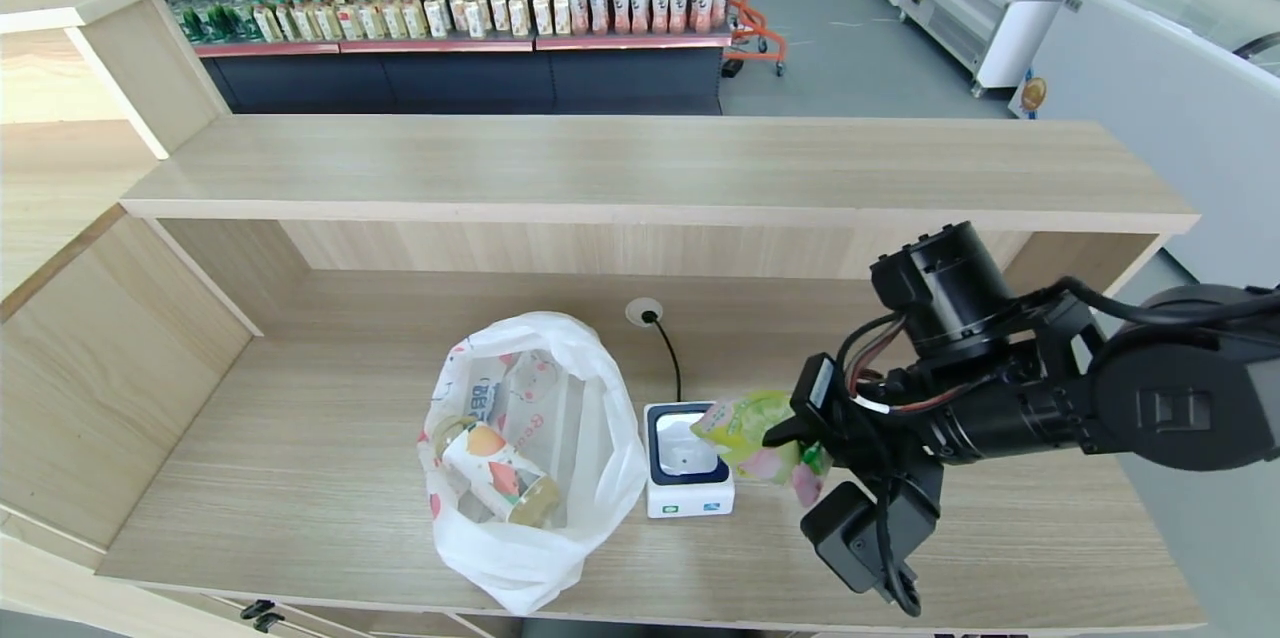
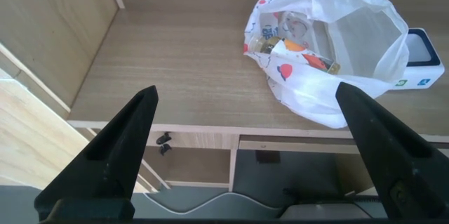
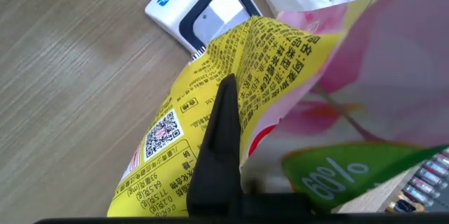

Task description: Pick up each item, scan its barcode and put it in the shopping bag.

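My right gripper (image 1: 782, 440) is shut on a yellow-green and pink snack pouch (image 1: 748, 430), held just right of and partly over the white barcode scanner (image 1: 686, 473) on the counter. In the right wrist view the pouch (image 3: 280, 104) hangs above the scanner (image 3: 208, 15), its printed yellow back facing the camera, with one dark finger (image 3: 219, 147) across it. The white shopping bag (image 1: 530, 453) stands left of the scanner, open, with a bottle with a printed label (image 1: 500, 474) inside. My left gripper (image 2: 245, 161) is open, low off the counter's front edge, apart from the bag (image 2: 330, 41).
The scanner's black cable (image 1: 668, 354) runs back to a grommet in the wooden counter (image 1: 300, 458). A raised ledge (image 1: 640, 168) walls the back and a side panel (image 1: 110, 368) the left. Store shelves with bottles stand beyond.
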{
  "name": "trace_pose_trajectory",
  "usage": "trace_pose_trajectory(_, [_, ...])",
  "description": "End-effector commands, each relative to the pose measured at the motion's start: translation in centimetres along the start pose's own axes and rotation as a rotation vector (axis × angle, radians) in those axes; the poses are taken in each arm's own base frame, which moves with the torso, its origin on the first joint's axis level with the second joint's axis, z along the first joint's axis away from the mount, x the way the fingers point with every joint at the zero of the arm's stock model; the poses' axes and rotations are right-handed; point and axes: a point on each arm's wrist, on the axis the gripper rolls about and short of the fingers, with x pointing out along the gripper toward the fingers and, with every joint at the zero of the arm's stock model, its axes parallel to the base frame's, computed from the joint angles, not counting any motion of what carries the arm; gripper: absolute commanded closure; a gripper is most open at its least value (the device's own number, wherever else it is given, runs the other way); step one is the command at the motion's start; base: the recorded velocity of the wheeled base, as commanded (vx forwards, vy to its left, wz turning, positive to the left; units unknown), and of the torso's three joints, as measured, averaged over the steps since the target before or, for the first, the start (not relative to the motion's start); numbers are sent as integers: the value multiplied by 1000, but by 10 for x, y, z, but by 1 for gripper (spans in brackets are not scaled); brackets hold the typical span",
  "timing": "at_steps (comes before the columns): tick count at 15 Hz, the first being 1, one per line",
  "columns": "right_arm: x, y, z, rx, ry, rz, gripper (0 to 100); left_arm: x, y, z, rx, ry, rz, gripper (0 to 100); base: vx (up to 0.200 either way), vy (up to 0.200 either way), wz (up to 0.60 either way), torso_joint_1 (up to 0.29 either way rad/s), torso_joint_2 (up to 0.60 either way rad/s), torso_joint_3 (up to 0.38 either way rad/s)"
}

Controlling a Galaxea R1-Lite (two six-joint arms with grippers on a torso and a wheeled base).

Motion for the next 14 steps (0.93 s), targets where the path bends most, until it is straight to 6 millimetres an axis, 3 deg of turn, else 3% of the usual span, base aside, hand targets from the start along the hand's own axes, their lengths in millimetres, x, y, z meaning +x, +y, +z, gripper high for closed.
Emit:
trace_pose_trajectory(1, [18, 0, 2, -5, -24, 32, 100, 0, 0, 0, 0, -1, 0, 0, 0, 0, 0, 0, 0, 0])
trace_pose_trajectory(9, [39, 4, 2, -22, -34, 72, 100, 0, 0, 0, 0, -1, 0, 0, 0, 0, 0, 0, 0, 0])
trace_pose_trajectory(14, [62, -11, -9, -25, -15, 52, 100, 0, 0, 0, 0, -1, 0, 0, 0, 0, 0, 0, 0, 0])
